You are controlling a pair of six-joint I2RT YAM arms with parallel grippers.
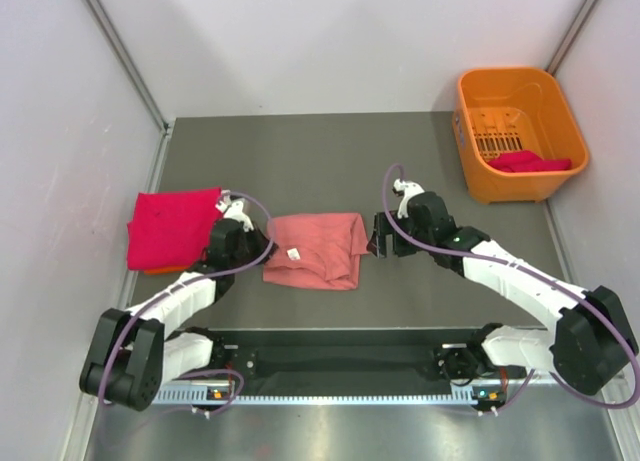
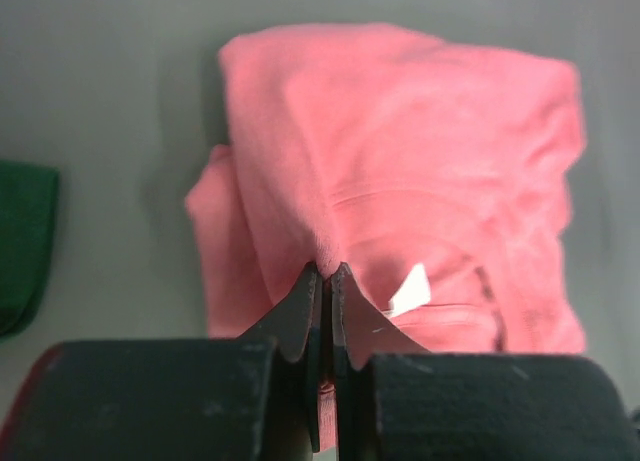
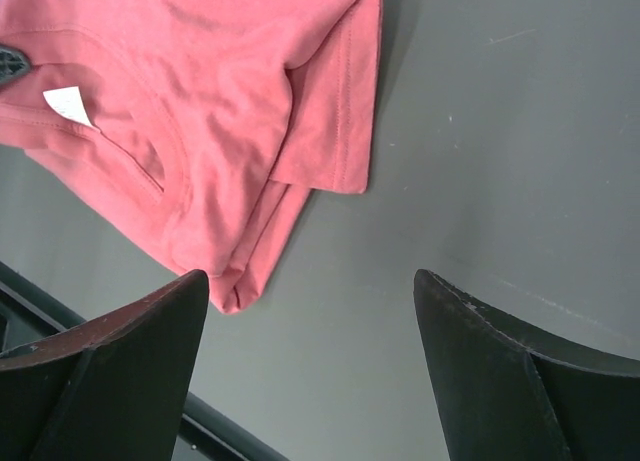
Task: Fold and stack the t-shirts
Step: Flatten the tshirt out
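Grey tabletop lying between pale walls. Folded salmon-pink t-shirt lying at frame centre. Left pincer pinching its left edge, jaws together. Right pincer hovering just right of it, jaws apart. Magenta-red t-shirt lying at left.

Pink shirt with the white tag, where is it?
In the top view the salmon-pink shirt lies on the middle of the table, right of the magenta-red shirt; the left fingers are shut on its left edge.
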